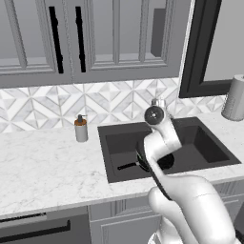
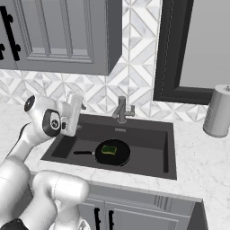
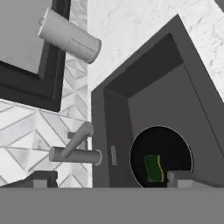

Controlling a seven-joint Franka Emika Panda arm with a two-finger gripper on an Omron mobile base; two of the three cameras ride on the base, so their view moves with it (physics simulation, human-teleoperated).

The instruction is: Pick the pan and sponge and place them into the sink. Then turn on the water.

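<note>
The pincer (image 3: 111, 179) is held wide open, gripping nothing. Just beyond its dark tips, the round matte-black pan (image 3: 170, 151) is seen on the sink (image 3: 199, 109) floor, the small green sponge (image 3: 153, 168) resting inside it. Beside them stands the cylindrical grey metal faucet (image 3: 75, 154).

Big white round arm (image 1: 190, 200) with dark rings at joints; small dark finger tips (image 3: 179, 177) at 5 o'clock.

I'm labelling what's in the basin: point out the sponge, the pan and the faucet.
sponge (image 2: 108, 149), right base view, middle of its green top.
pan (image 2: 120, 157), right base view, black inner floor beside the sponge.
faucet (image 2: 121, 109), right base view, upright body.
</note>
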